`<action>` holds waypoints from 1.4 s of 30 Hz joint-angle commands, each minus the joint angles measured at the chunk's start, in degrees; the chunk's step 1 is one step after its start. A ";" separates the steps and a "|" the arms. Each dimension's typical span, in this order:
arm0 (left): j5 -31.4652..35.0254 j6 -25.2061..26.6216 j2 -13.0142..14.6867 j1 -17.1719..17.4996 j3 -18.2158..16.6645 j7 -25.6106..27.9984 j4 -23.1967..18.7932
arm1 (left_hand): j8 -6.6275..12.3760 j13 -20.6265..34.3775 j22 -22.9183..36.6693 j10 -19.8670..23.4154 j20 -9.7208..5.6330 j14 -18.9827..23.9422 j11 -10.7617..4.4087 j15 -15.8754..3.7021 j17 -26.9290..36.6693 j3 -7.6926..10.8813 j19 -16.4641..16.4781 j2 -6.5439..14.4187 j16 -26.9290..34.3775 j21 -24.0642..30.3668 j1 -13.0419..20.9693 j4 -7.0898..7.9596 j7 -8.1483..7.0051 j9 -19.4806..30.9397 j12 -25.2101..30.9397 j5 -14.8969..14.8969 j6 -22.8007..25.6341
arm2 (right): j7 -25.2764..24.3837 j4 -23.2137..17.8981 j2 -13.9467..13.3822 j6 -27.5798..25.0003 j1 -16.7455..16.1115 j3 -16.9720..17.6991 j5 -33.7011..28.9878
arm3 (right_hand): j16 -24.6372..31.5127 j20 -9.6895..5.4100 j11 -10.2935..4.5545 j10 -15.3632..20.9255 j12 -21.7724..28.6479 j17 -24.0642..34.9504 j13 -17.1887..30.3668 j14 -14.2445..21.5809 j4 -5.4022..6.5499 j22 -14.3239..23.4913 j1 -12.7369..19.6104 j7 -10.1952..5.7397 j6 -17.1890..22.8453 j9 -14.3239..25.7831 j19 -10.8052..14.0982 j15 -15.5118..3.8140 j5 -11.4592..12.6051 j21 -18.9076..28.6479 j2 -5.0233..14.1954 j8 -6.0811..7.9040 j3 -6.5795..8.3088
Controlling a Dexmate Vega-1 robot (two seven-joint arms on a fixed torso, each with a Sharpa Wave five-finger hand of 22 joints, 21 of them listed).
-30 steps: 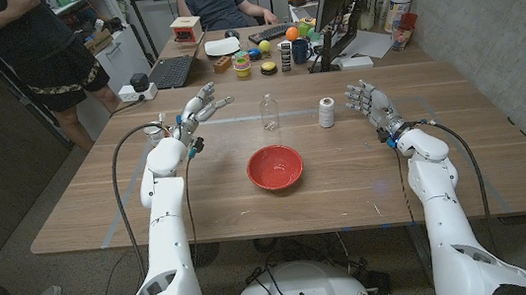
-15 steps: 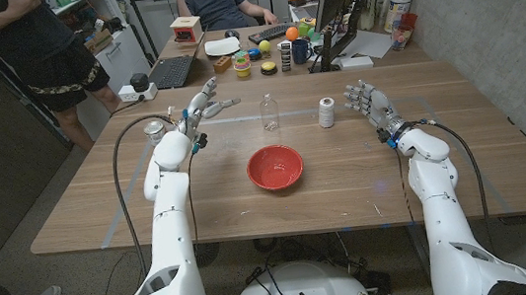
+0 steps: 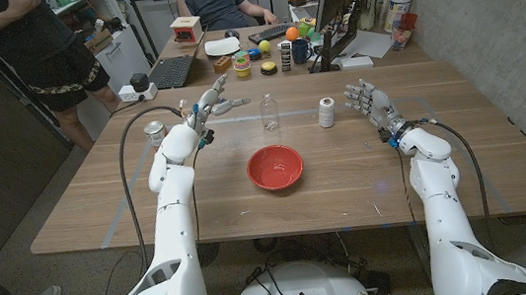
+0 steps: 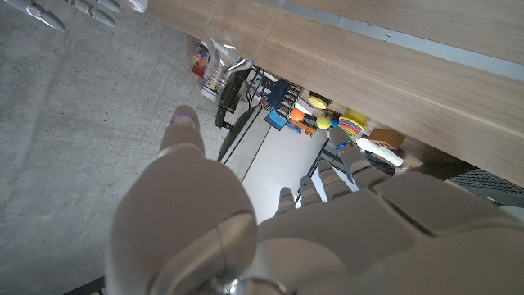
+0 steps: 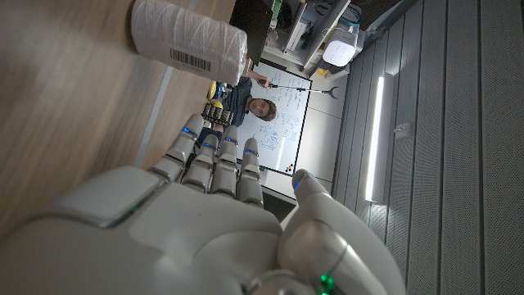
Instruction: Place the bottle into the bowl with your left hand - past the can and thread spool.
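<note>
The bottle [image 3: 269, 111] stands upright near the table's middle, just right of the left hand [image 3: 215, 103], whose fingers are apart, apparently not touching.

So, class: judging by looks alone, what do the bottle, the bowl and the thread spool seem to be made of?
Bottle: clear, see-through, probably plastic; glass can't be excluded. Bowl: red, smooth, slightly shiny, likely plastic, possibly glazed. Thread spool: white wound thread, matte, with a barcode label in the right wrist view.

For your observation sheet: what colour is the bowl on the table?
Red; the bowl shows best in the head view.
</note>
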 commanded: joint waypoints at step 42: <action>6.42 2.89 2.38 -7.28 8.32 -0.48 9.67 | 0.25 0.72 0.56 -7.36 0.00 -6.21 2.23 1.55 0.57 -3.29 -4.71 0.35 0.29 -3.63 -0.94 1.49 1.95 0.39 0.41 0.81 -11.87 | 2.22 7.89 -1.89 3.24 4.00 1.65 0.10 | 0.26 -0.14 -0.13 0.26 0.29 0.17 0.31 0.39 0.01 0.13 -0.77 0.14 0.12 0.27 0.72 0.09 0.40 -0.79 -0.36 0.38 -0.55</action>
